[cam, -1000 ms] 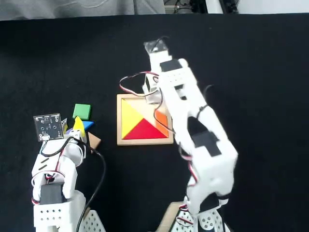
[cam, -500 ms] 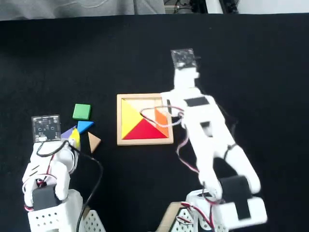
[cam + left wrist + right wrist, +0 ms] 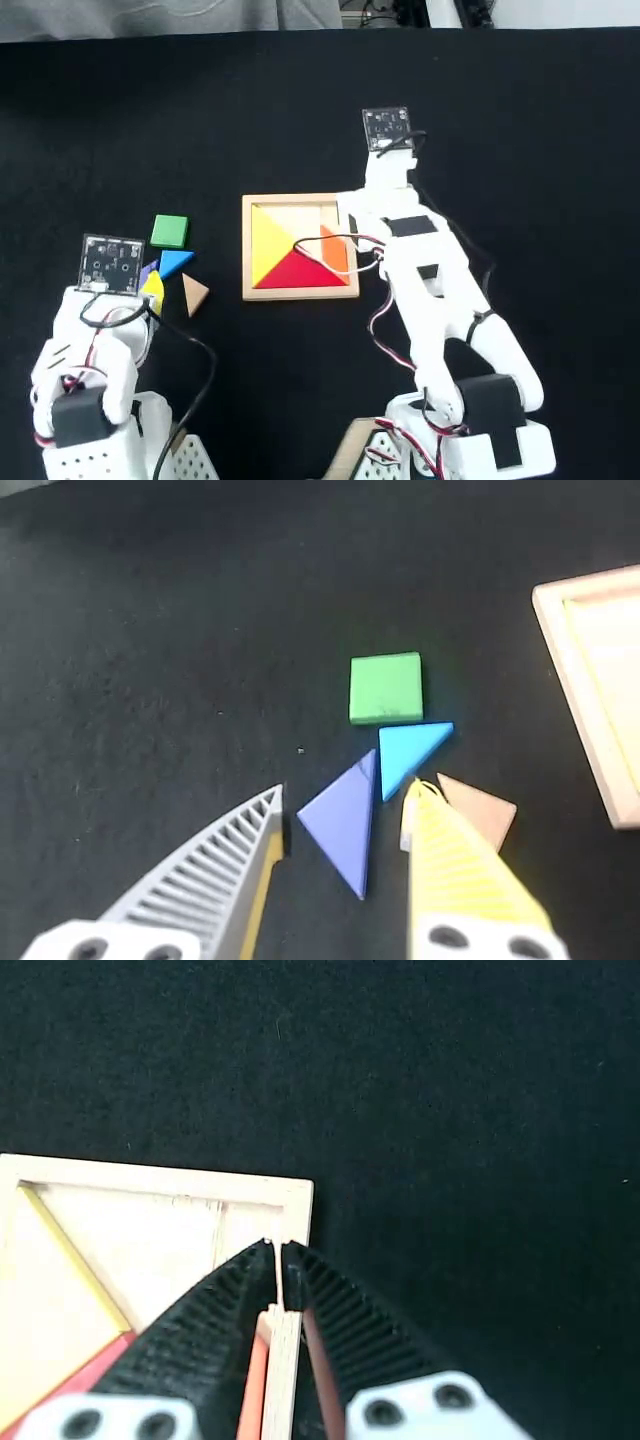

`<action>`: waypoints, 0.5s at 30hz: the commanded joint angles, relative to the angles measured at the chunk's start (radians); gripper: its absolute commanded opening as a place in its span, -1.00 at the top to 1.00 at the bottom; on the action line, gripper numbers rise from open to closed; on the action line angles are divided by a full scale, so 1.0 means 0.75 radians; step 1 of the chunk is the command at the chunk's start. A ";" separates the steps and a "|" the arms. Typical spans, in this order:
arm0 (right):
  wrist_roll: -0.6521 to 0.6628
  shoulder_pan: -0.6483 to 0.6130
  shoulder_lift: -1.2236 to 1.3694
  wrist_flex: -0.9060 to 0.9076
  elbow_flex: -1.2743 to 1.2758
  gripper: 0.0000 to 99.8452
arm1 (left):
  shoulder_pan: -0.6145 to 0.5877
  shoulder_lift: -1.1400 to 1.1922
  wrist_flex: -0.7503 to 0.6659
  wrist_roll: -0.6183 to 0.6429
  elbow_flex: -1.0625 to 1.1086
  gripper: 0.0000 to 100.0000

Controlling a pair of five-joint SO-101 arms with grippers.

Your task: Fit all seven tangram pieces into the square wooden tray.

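The square wooden tray (image 3: 300, 293) holds a yellow triangle (image 3: 268, 245), a red triangle (image 3: 300, 268) and an orange piece (image 3: 335, 247) by its right wall. My right gripper (image 3: 276, 1247) is shut and empty, its tips over the tray's right rim (image 3: 295, 1200). To the left of the tray lie a green square (image 3: 385, 687), a light blue triangle (image 3: 408, 752), a darker blue triangle (image 3: 340, 825) and a tan triangle (image 3: 480, 815). My left gripper (image 3: 345, 805) stands open with the darker blue triangle between its fingers, apart from them.
The table is covered in black cloth (image 3: 520, 150), bare to the right of and beyond the tray. The right arm (image 3: 420, 270) leans over the tray's right side. The left arm's base (image 3: 85, 420) sits at the near left.
The right arm swung right, off the tray's far right corner, with its wrist now beyond the tray's right edge. The left gripper drew back a little toward its base.
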 commanded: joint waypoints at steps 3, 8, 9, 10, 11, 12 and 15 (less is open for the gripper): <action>0.014 0.020 -0.071 -0.031 0.009 0.97 | 0.048 0.495 -0.094 -0.047 -0.257 0.60; 0.014 0.020 -0.071 -0.031 0.011 0.97 | 0.369 0.857 -0.151 0.143 -0.281 0.60; 0.014 0.020 -0.071 -0.031 0.011 0.97 | 0.427 0.912 -0.198 0.233 -0.283 0.60; 0.014 0.020 -0.071 -0.031 0.011 0.97 | 0.467 0.966 -0.258 0.321 -0.281 0.60; 0.014 0.020 -0.071 -0.031 0.011 0.97 | 0.490 1.015 -0.317 0.403 -0.281 0.60; 0.016 0.020 -0.071 -0.031 0.011 0.97 | 0.496 1.064 -0.364 0.468 -0.283 0.60; 0.090 0.041 -0.071 -0.031 0.011 0.97 | 0.480 1.215 -0.436 0.556 -0.304 0.60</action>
